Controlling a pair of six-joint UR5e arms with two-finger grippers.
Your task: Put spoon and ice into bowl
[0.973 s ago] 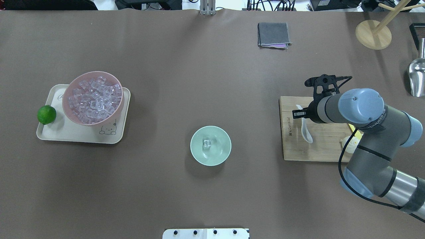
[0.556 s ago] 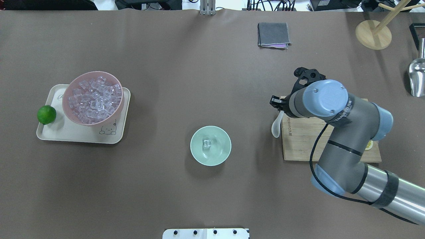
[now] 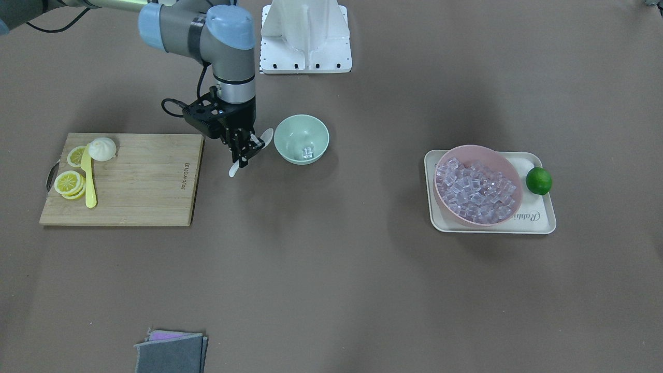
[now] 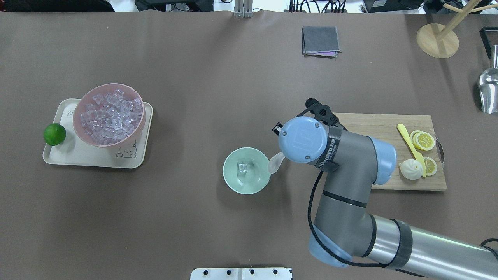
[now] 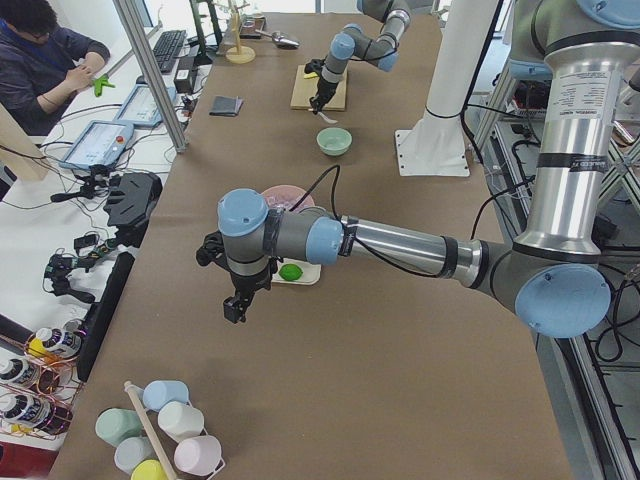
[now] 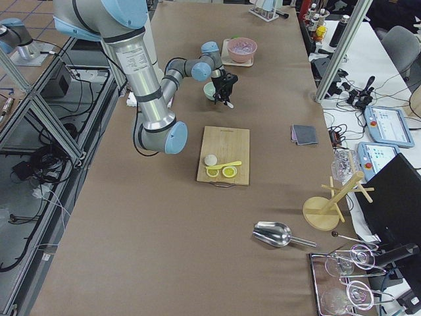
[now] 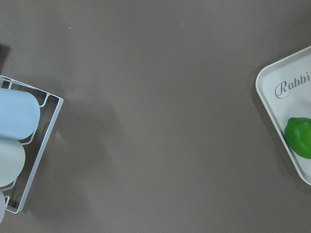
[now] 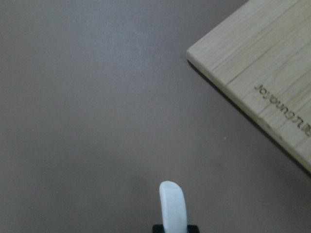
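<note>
My right gripper (image 3: 247, 153) is shut on the white spoon (image 3: 265, 137) and holds it above the table, just beside the mint-green bowl (image 3: 290, 147). In the overhead view the spoon's scoop (image 4: 275, 162) hangs at the bowl's (image 4: 229, 179) right rim. One ice cube (image 4: 243, 168) lies in this bowl. Several more ice cubes (image 4: 111, 116) fill the pink bowl (image 4: 77, 126) at the left. The spoon's handle end (image 8: 172, 206) shows in the right wrist view. My left gripper (image 5: 237, 306) hovers far off past the tray; I cannot tell whether it is open or shut.
A wooden cutting board (image 4: 369, 132) with lemon slices, a yellow knife (image 4: 410, 146) and a bun lies to the right. The pink bowl stands on a cream tray (image 4: 78, 157) next to a lime (image 4: 54, 134). A grey cloth (image 4: 321, 41) lies at the back.
My right arm has carried the spoon leftward off the cutting board to the mint-green bowl's right rim. The bowl and the ice have not moved.
</note>
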